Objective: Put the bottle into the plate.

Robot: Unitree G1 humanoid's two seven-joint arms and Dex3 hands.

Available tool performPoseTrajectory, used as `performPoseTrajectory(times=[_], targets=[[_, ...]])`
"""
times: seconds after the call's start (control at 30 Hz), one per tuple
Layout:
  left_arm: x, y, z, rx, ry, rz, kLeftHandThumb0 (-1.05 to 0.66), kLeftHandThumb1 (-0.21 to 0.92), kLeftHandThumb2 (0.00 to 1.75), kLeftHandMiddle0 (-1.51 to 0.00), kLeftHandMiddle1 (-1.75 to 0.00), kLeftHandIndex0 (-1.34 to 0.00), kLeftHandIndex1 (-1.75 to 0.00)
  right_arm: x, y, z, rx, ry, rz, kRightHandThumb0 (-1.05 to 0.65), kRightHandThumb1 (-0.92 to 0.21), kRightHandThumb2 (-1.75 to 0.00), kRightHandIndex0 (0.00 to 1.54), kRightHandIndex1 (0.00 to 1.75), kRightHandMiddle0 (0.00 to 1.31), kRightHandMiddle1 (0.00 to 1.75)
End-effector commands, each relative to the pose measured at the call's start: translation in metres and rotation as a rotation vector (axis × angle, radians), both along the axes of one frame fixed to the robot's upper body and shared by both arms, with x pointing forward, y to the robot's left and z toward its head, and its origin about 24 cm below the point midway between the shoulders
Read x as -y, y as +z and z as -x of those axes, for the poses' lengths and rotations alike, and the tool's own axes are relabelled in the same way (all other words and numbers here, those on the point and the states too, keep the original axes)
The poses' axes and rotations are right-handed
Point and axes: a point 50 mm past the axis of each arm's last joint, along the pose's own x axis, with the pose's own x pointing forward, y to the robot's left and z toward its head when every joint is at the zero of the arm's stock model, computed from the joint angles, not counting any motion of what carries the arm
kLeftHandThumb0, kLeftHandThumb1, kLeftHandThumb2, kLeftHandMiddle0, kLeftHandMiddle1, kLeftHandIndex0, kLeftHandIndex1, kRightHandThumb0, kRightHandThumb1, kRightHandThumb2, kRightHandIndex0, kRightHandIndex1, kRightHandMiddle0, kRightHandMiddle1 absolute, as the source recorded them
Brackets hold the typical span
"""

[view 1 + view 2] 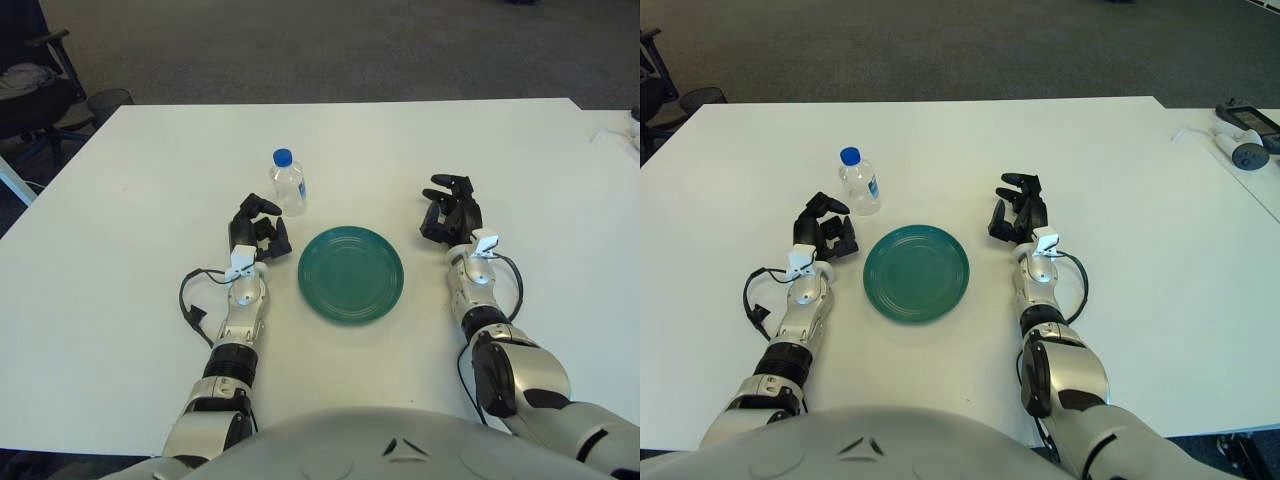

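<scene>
Left eye view: the bottle [287, 181] stands upright on the table [120, 200], beyond the plate's [350, 273] far-left edge and apart from it. The left hand [257, 228] sits just near of the bottle, fingers loosely curled, holding nothing.

Right eye view: the right hand [1018, 219] shows right of the plate, fingers relaxed and empty. The task looks unstarted, at the reach step. Next, the left hand likely needs to move forward, wrap the bottle's body, lift, and carry it right onto the plate.
</scene>
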Motion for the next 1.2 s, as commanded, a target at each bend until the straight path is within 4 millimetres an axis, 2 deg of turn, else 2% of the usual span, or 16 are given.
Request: performPoseTrajectory(times=[0.0,0.13,0.17,0.23,0.3,0.4,0.57,0.6,0.63,0.77,0.8,0.87,0.9,0.93,1.07,1.17], targets=[[-0.006,-0.021,0.015,-0.115,0.012,-0.004,-0.51,0.2,1.46,-1.23,-1.75,-0.7,-1.75,0.001,-0.061,0.06,-0.249,-0.031,-0.02,0.18,-0.32,-1.52,0.25,1.38,0.24,1.49],[-0.007,-0.022,0.015,-0.116,0.01,0.001,-0.51,0.2,1.46,-1.23,-1.75,-0.7,-1.75,-0.004,-0.066,0.071,-0.257,-0.023,-0.012,0.18,-0.33,-1.52,0.28,1.43,0.27,1.51],[-0.007,-0.022,0.014,-0.115,0.009,0.003,-0.51,0.2,1.46,-1.23,-1.75,-0.7,-1.75,-0.007,-0.07,0.077,-0.266,-0.016,-0.007,0.25,-0.44,-1.3,0.31,1.55,0.28,1.53],[-0.007,-0.023,0.014,-0.114,0.009,0.005,-0.51,0.2,1.46,-1.23,-1.75,-0.71,-1.75,-0.01,-0.076,0.088,-0.286,-0.004,0.004,0.33,-0.55,-1.08,0.34,1.66,0.3,1.55],[-0.007,-0.022,0.015,-0.111,0.011,0.004,-0.51,0.2,1.46,-1.23,-1.75,-0.71,-1.75,-0.013,-0.082,0.096,-0.323,0.015,0.027,0.36,-0.56,-1.05,0.37,1.7,0.31,1.58],[-0.007,-0.021,0.014,-0.107,0.019,-0.005,-0.51,0.2,1.46,-1.23,-1.75,-0.7,-1.75,-0.017,-0.091,0.105,-0.391,0.053,0.068,0.12,-0.47,-1.14,0.46,1.73,0.32,1.68],[-0.008,-0.02,0.01,-0.117,0.06,-0.071,-0.51,0.21,1.45,-1.2,-1.75,-0.69,-1.75,-0.023,-0.106,0.115,-0.533,0.15,0.12,0.02,-0.43,-1.18,0.54,1.67,0.32,1.73],[-0.008,-0.02,0.009,-0.125,0.07,-0.087,-0.48,0.28,1.36,-1.07,-1.75,-0.63,-1.75,-0.023,-0.108,0.115,-0.552,0.168,0.125,0.01,-0.41,-1.18,0.57,1.64,0.34,1.74],[-0.008,-0.021,0.007,-0.136,0.083,-0.101,-0.47,0.31,1.32,-1.03,-1.75,-0.61,-1.75,-0.024,-0.109,0.116,-0.57,0.188,0.128,0.01,-0.41,-1.18,0.57,1.63,0.35,1.74],[-0.008,-0.021,0.005,-0.148,0.098,-0.126,-0.43,0.51,1.05,-0.41,-1.75,-0.47,-1.73,-0.026,-0.109,0.115,-0.575,0.225,0.117,0.0,-0.35,-1.23,0.62,1.6,0.4,1.75],[-0.008,-0.021,0.005,-0.148,0.096,-0.132,-0.53,0.49,0.96,-0.26,-1.71,-0.3,-1.71,-0.026,-0.109,0.115,-0.572,0.23,0.112,0.0,-0.34,-1.24,0.63,1.59,0.41,1.75],[-0.008,-0.021,0.005,-0.146,0.092,-0.142,-0.62,0.47,0.88,-0.13,-1.68,-0.15,-1.7,-0.026,-0.109,0.114,-0.568,0.236,0.102,0.0,-0.33,-1.25,0.64,1.59,0.42,1.75],[-0.008,-0.021,0.005,-0.14,0.075,-0.16,-0.66,0.47,0.86,-0.11,-1.63,-0.12,-1.66,-0.028,-0.107,0.111,-0.56,0.241,0.085,0.0,-0.33,-1.25,0.64,1.58,0.42,1.75],[-0.009,-0.021,0.005,-0.137,0.062,-0.173,-0.73,0.5,0.8,-0.07,-1.47,-0.08,-1.52,-0.029,-0.106,0.11,-0.554,0.245,0.072,0.0,-0.32,-1.26,0.65,1.58,0.42,1.75],[-0.009,-0.02,0.005,-0.11,0.029,-0.194,-0.93,0.74,0.4,-0.01,-0.93,-0.02,-0.95,-0.032,-0.103,0.105,-0.536,0.244,0.038,0.0,-0.3,-1.29,0.68,1.59,0.42,1.75],[-0.01,-0.02,0.007,-0.093,0.024,-0.193,-1.0,0.85,0.24,0.0,-0.66,0.0,-0.67,-0.032,-0.103,0.104,-0.531,0.239,0.027,0.0,-0.29,-1.31,0.69,1.61,0.41,1.75]])
